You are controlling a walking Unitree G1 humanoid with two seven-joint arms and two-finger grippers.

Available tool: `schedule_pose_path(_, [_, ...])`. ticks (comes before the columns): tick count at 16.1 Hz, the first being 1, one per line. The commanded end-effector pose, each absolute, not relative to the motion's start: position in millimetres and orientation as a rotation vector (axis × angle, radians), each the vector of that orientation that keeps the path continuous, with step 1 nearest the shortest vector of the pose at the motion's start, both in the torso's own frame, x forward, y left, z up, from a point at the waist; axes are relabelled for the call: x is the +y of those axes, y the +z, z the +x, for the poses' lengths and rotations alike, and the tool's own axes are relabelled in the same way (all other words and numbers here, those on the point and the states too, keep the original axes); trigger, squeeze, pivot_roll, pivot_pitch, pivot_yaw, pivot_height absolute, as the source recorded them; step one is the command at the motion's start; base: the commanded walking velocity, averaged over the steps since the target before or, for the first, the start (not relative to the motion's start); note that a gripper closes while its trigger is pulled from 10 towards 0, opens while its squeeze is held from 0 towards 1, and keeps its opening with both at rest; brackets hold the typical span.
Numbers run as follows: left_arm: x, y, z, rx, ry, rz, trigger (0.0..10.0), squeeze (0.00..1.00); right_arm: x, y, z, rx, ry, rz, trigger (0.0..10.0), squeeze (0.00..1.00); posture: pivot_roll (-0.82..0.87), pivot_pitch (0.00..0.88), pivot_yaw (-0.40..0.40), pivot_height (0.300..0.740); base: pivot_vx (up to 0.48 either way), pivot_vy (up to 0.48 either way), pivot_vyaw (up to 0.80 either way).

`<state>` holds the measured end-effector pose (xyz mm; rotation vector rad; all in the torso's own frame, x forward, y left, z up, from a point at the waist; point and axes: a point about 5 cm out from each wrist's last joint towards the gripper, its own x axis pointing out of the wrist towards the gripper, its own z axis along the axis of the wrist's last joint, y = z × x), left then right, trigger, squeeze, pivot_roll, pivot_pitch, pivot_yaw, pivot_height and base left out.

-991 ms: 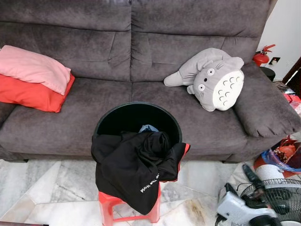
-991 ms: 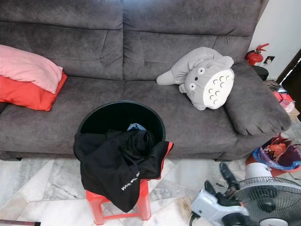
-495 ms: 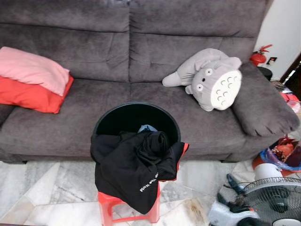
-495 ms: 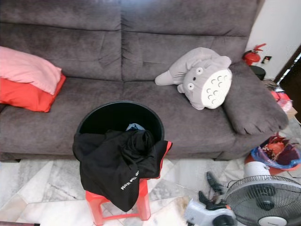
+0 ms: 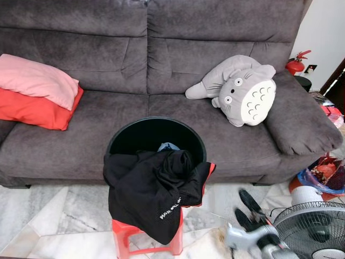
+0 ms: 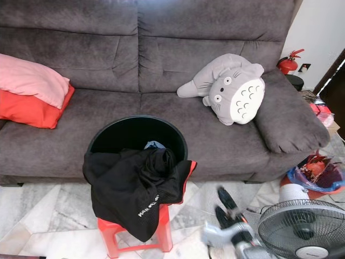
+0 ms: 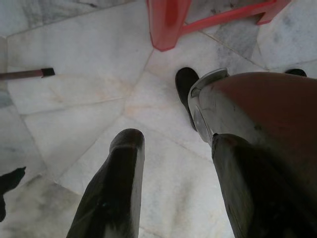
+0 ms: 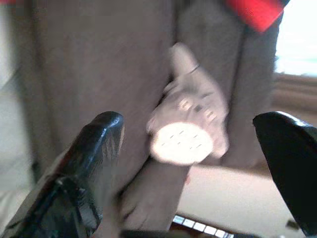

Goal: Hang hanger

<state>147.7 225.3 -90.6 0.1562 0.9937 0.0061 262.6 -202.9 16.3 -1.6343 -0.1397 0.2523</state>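
Right pincer, fingers spread, beside round wire-grilled fan.

Your head views are evenly lit by soft daylight and sharp across the sofa; only the right gripper, near right, smears with motion blur. Your right wrist view is blurred throughout, with bright window glare. Your left wrist view is clear, the marble floor softly shaded.

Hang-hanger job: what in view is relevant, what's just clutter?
Job (likely): right gripper, open, beside the fan; black garment over the bucket rim; red stool.
Lying about: plush toy; pillows; fire extinguisher; left gripper, idle.
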Motion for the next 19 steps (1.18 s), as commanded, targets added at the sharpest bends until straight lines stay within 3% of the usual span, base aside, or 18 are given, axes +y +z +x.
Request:
schedule_pose_path(1, [219.3, -95.7, 138.4, 1.030, -0.005, 0.137, 10.0, 0.00, -199.1, 12.1, 259.2, -0.167, 0.287, -1.634, 10.0, 0.00, -0.09, 0.158, -0.033, 0.740, 0.000, 0.000, 0.00])
schedule_pose_path(7, [220.3, -93.9, 142.5, 1.012, 0.002, 0.135, 10.0, 0.00, -173.6, 0.4, 264.2, -0.271, 0.411, -1.658, 10.0, 0.00, -0.07, 0.163, -0.030, 0.740, 0.000, 0.000, 0.00])
schedule_pose_path(19, [228.8, -88.4, 148.6, 0.962, 0.006, 0.147, 10.0, 0.00, -146.0, 9.3, 277.8, -0.480, 0.427, -1.661, 10.0, 0.00, 0.00, 0.176, -0.005, 0.740, 0.000, 0.000, 0.00])
